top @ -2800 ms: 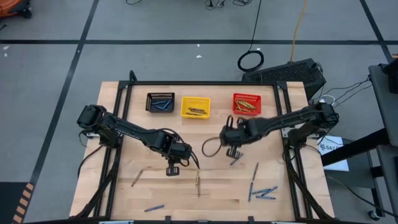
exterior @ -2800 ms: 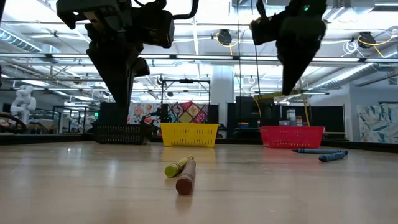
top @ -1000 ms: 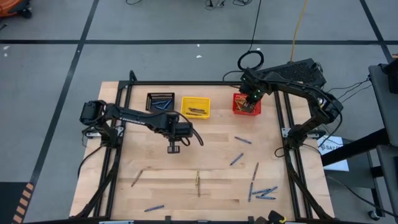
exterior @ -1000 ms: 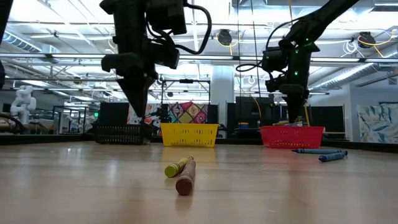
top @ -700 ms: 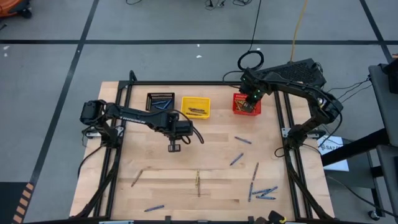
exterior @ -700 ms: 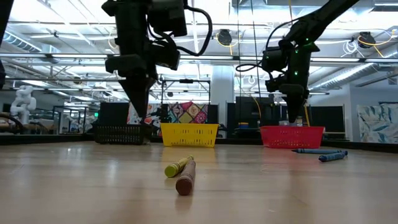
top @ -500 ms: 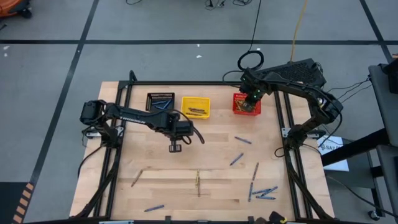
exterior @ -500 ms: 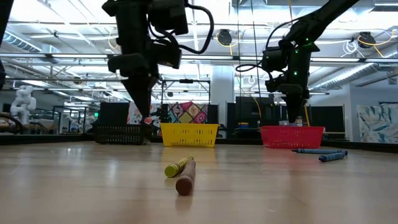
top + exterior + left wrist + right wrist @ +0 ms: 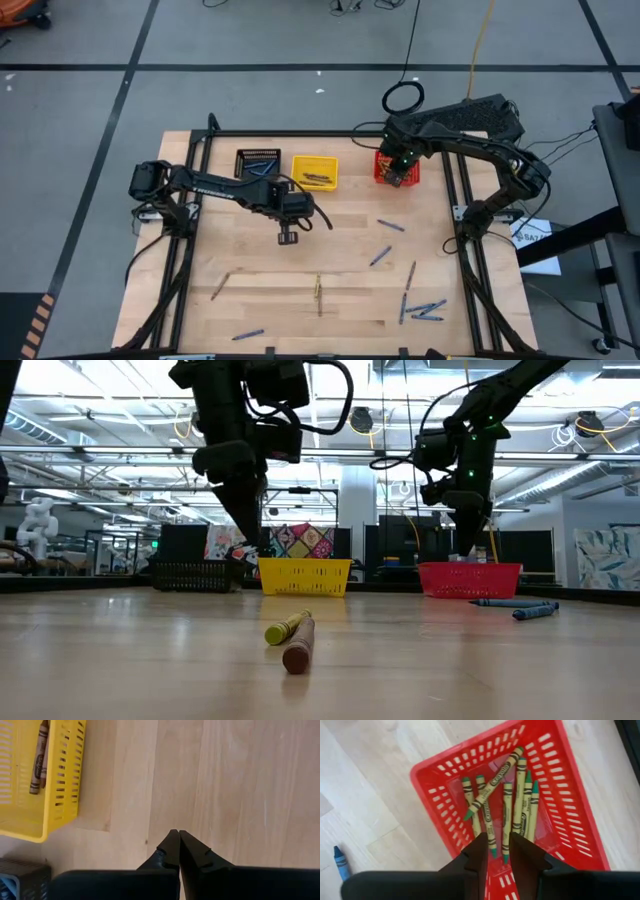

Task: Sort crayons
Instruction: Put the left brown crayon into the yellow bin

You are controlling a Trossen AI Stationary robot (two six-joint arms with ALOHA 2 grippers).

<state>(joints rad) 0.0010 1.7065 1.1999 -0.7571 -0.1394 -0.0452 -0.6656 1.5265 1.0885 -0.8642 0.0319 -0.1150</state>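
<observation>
Loose crayons lie on the wooden table: blue crayons (image 9: 380,256) toward the right and near edge, and an olive one (image 9: 285,627) beside a brown one (image 9: 298,645) near the front. My left gripper (image 9: 176,833) hangs shut over bare wood, just nearer than the yellow basket (image 9: 47,780). My right gripper (image 9: 498,840) hangs open, pointing down over the red basket (image 9: 435,775). Several olive-green crayons (image 9: 520,805) lie on that basket's floor. Nothing sits between either gripper's fingers.
Three mesh baskets stand in a row at the far edge. The black basket (image 9: 258,163) holds blue crayons and the yellow basket (image 9: 314,172) holds brown ones. A blue crayon (image 9: 339,862) lies on the table beside the red basket. Bare wood lies at the table's middle (image 9: 330,240).
My left gripper has tipped, and its shut fingertips have swung a little toward the table's right. My right gripper has moved toward the table's far edge, and is now above the red basket.
</observation>
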